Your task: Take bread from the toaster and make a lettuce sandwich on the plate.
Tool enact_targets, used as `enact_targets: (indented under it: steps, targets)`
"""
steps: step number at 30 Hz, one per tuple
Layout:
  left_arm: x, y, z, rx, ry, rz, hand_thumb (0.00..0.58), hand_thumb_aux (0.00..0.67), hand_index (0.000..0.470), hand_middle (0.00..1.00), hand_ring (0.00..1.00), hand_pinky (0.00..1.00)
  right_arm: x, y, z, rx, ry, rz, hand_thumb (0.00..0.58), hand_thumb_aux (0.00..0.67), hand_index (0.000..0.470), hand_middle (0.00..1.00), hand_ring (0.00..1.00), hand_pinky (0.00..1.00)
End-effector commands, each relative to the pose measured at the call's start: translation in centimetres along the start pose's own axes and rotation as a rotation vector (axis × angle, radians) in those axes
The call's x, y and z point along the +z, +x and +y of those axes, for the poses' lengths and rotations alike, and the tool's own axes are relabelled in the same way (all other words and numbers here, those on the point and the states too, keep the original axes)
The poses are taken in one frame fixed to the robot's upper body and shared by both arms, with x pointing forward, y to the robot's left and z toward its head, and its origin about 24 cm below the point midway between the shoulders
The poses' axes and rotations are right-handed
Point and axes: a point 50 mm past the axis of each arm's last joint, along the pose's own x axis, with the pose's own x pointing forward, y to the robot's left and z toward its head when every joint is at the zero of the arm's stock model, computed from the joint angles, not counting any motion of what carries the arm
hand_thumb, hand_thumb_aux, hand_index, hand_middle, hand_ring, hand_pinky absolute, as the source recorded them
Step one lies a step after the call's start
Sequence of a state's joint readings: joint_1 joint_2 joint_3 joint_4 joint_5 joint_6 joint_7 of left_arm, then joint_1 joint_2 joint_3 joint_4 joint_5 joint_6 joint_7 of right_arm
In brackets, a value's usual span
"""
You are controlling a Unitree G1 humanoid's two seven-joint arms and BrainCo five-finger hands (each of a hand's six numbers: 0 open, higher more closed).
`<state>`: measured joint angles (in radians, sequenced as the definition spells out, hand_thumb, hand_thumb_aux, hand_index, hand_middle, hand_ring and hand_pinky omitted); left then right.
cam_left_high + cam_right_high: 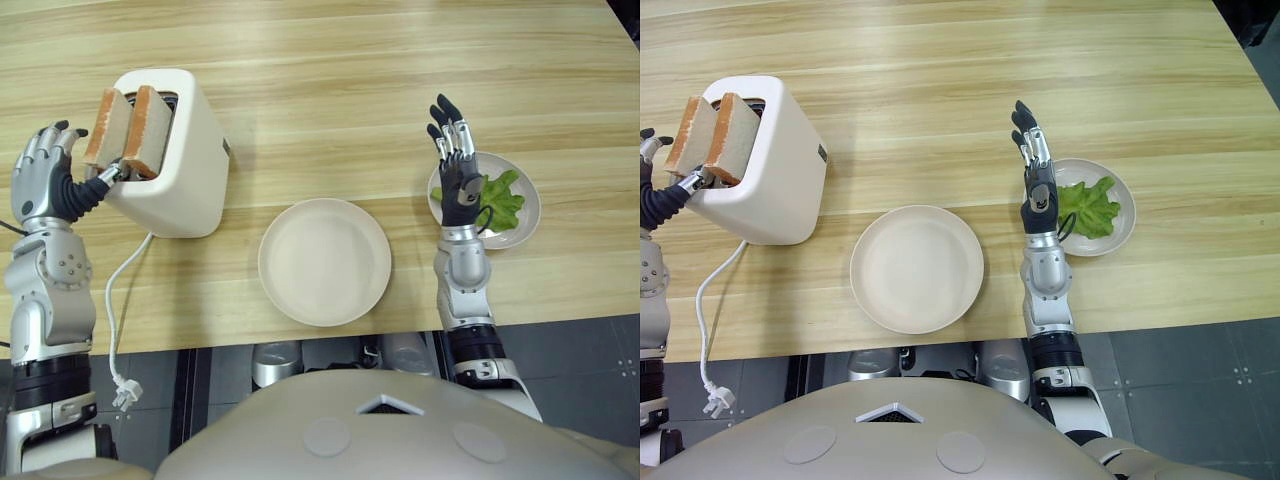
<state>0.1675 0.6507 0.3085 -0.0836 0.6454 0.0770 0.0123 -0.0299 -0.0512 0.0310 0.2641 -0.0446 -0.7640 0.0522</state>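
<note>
Evidently early in the task: nothing assembled yet.

Bread (128, 125): two toasted slices stand raised in the slots of the toaster (185, 165), to the left of the plate (325, 265) and slightly farther back. No slice removed.

Plate: bare, no bread, no lettuce.

Lettuce (503, 200): green leaves lie in a small dish (528, 218) to the right of the plate, near but not touching it. Untouched, by the look of it.

Left hand (45, 175): at the toaster's far side from the plate, up against the slice bases. Open, not gripping a slice.

Right hand (457, 170): flat and outstretched, holding nothing, over the dish rim nearest the plate.

Remaining, by my estimate: pull both slices, lay one on the plate, add lettuce, cap with the second.

Toaster cord (115, 300) trails left of the plate off the table's near edge.
</note>
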Motion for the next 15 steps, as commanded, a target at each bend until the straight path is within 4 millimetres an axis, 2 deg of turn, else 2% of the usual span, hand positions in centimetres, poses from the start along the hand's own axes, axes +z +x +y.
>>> enact_targets:
  steps: [1,2,3,4,6,7,9,15]
  targets:
    - [0.6,0.0,-0.6,-0.03,-0.032,-0.022,0.398,0.294,0.202,0.0,0.0,0.0,-0.1,-0.1,0.0,-0.001,-0.003,0.014,0.0,0.0,0.0,0.0,0.0,0.0]
    - [0.8,0.1,-0.7,-0.03,-0.038,-0.032,0.427,0.326,0.224,0.0,0.0,0.0,-0.1,-0.1,0.0,-0.001,-0.003,0.014,0.0,0.0,0.0,0.0,0.0,0.0]
    - [1.0,0.1,-0.8,-0.029,-0.042,-0.039,0.478,0.389,0.267,0.0,0.0,0.0,-0.1,-0.1,0.0,0.0,-0.003,0.014,0.0,0.0,0.0,0.0,0.0,0.0]
    - [1.3,0.2,-0.8,-0.021,-0.056,-0.05,0.498,0.418,0.287,0.0,0.0,0.0,-0.1,0.0,0.0,0.002,-0.002,0.016,0.0,0.0,0.0,0.0,0.0,0.0]
    - [1.8,0.2,-0.5,0.011,-0.074,-0.062,0.558,0.539,0.37,0.0,0.0,0.0,-0.2,-0.1,0.0,0.004,-0.001,0.017,0.0,0.0,0.0,0.0,0.0,0.0]
    - [1.9,0.3,-0.1,0.037,-0.079,-0.065,0.558,0.539,0.37,0.0,0.0,0.0,-0.2,-0.1,0.0,0.006,-0.001,0.018,0.0,0.0,0.0,0.0,0.0,0.0]
    - [2.0,0.5,0.9,0.1,-0.084,-0.065,0.58,0.67,0.46,0.0,0.0,0.0,-0.2,-0.1,0.0,0.007,-0.001,0.02,0.0,0.0,0.0,0.0,0.0,0.0]
    - [2.5,0.9,2.6,0.228,-0.11,-0.09,0.58,0.67,0.46,0.0,0.0,0.0,-0.4,-0.1,0.2,0.012,0.002,0.026,0.0,0.0,0.0,0.0,0.0,0.0]
